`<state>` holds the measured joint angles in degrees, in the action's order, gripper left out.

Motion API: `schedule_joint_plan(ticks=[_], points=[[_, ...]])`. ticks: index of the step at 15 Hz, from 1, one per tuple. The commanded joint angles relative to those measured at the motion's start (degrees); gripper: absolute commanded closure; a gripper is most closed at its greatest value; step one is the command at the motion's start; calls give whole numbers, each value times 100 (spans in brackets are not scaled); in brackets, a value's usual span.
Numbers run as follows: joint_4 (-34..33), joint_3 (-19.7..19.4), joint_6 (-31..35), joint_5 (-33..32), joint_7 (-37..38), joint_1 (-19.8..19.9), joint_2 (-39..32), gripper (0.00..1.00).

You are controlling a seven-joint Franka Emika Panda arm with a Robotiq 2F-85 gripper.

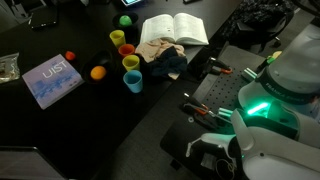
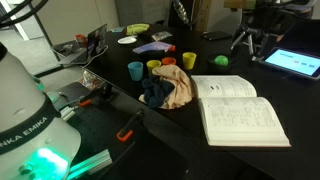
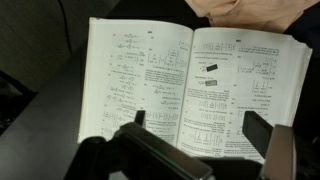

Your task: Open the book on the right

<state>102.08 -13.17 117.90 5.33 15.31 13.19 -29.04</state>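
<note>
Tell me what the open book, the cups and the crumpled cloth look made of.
Open book: matte white paper, printed text visible.
Cups: probably plastic, with solid bright colours and smooth walls.
Crumpled cloth: soft fabric, shown by its folds and creases.

- The book (image 3: 185, 85): white pages with fine black print in columns, and two small dark bars on the right-hand page.
- Larger book (image 1: 52, 80), lower left: light blue with big white letters.
- Yellow cup (image 1: 117, 38) and blue cup (image 1: 133, 81), centre.
- Green ball (image 1: 125, 19), orange ball (image 1: 98, 72) and red ball (image 1: 69, 57).
- Cloth (image 2: 170, 90): tan over dark blue.
- Table (image 1: 60, 140): black.
- Robot base (image 1: 255, 108), lower right: white with a green glow.
</note>
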Motion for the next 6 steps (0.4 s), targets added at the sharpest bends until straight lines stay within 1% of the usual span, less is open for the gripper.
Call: schedule_joint_plan(ticks=[1, 6], points=[[-18, 6, -113, -7, 32, 11, 11, 0], [-18, 6, -139, -8, 36, 12, -37, 0]])
